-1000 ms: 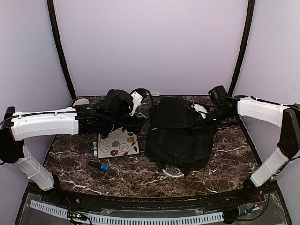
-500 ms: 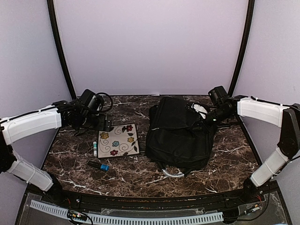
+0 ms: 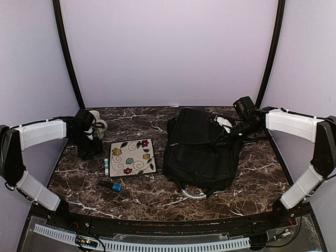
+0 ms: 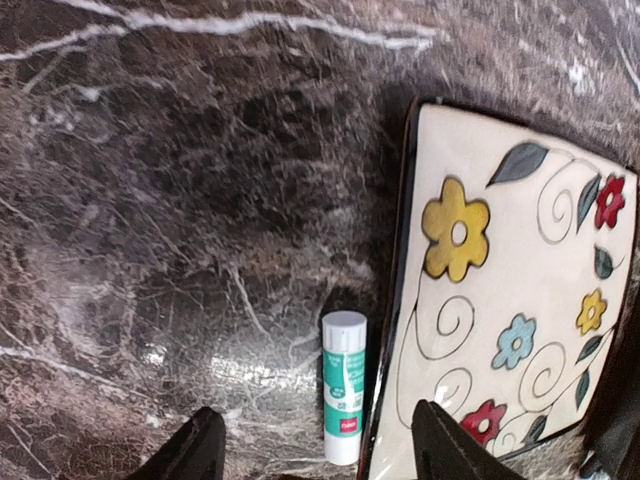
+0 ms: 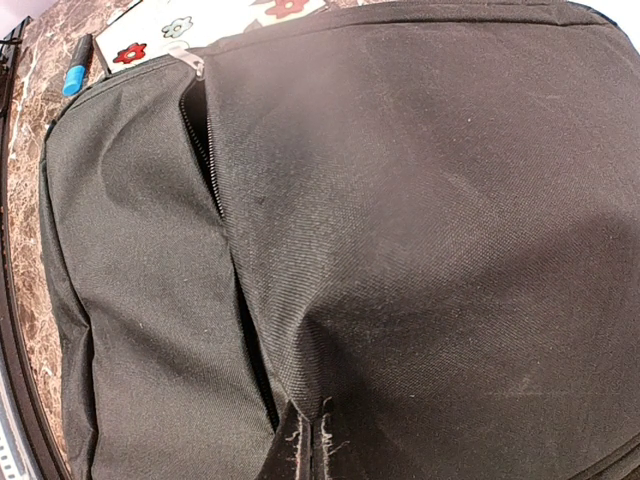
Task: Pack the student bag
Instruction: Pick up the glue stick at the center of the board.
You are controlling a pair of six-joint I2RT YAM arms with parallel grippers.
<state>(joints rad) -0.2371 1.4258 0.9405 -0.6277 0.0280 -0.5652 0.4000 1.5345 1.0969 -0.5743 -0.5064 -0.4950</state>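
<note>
Top view: bag [image 3: 198, 152] at centre-right of table [image 3: 257, 181], long axis running 12 to 6, grey loop toward 6. Right gripper [image 3: 231, 135] at the bag's 2 o'clock edge, jaws together on a fold of its fabric, apparently holding up the flap beside the zip opening [image 5: 200, 130]. Left gripper [image 4: 315, 452] low over bare marble at far 9 o'clock, fingers apart, nothing between them. Glue stick [image 4: 343, 385] just ahead in the wrist view, at 12 to 1 o'clock from the gap, touching or nearly touching the floral pad [image 4: 510, 300] at its 3. Stick's long axis 12 to 6, square to the line joining the fingertips, so likely graspable across its width after a short advance and slight shift toward 3. Left arm much the nearer to the stick; bag well apart at 3 o'clock from that gripper, beyond the pad. Marker [image 3: 110, 185] at 6 of the pad, separate.
</note>
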